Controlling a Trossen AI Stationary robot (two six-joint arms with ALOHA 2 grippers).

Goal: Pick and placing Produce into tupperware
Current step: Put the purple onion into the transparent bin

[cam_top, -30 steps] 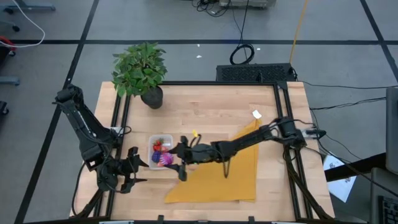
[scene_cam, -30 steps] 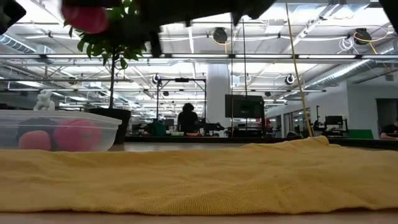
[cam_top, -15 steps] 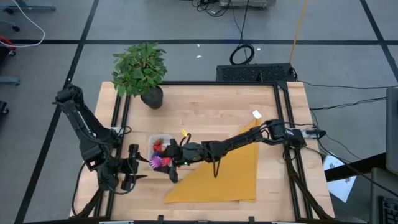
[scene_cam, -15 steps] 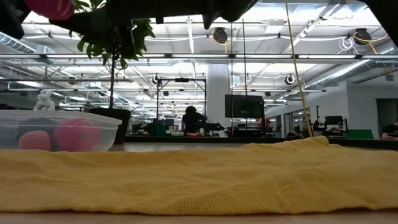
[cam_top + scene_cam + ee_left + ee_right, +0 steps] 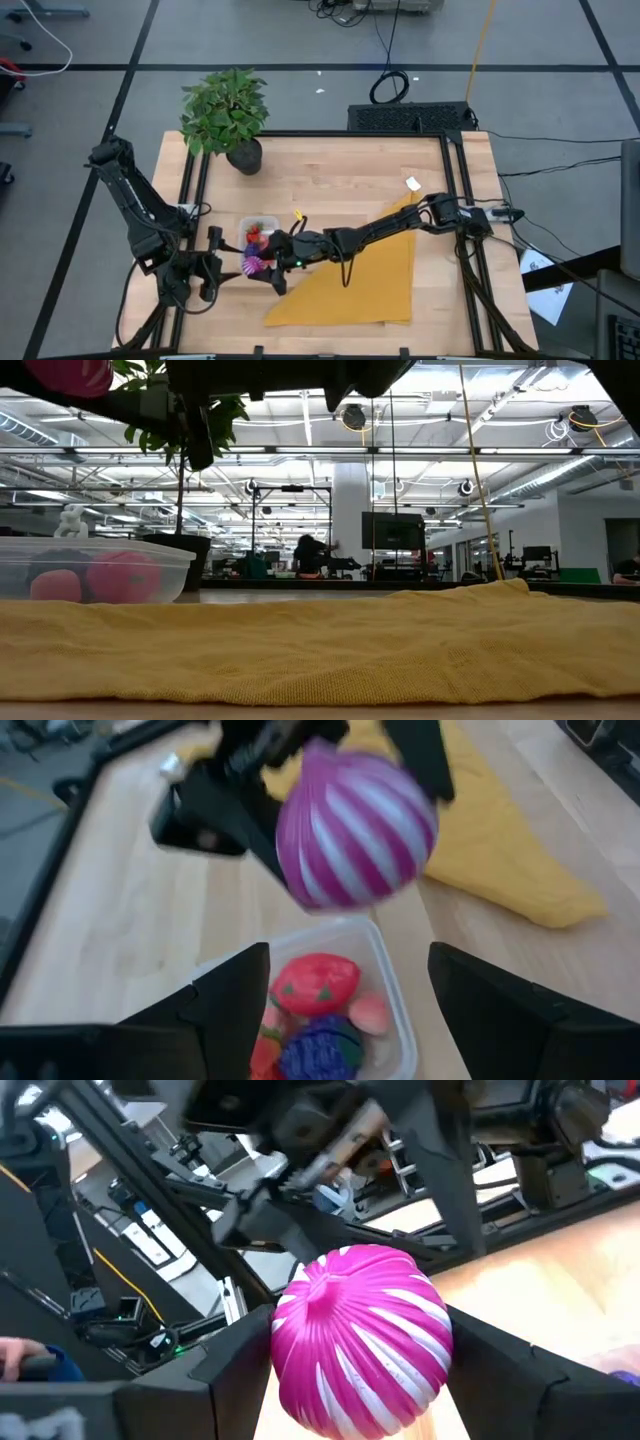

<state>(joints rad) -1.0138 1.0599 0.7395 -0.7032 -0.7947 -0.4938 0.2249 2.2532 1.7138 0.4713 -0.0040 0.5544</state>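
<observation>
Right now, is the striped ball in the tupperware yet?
Not yet. The striped ball is held in the right gripper, above the tupperware.

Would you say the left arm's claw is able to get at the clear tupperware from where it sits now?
Probably not cleanly. The left claw, open, sits just beside the tupperware, but the right claw hangs between them, shut on a magenta striped ball above the box's near edge, so that arm would likely block it.

One tupperware point(image 5: 395, 982), four produce pieces inside, one striped ball point(image 5: 356, 827), one cloth point(image 5: 365, 275), one plant point(image 5: 225, 108).
</observation>
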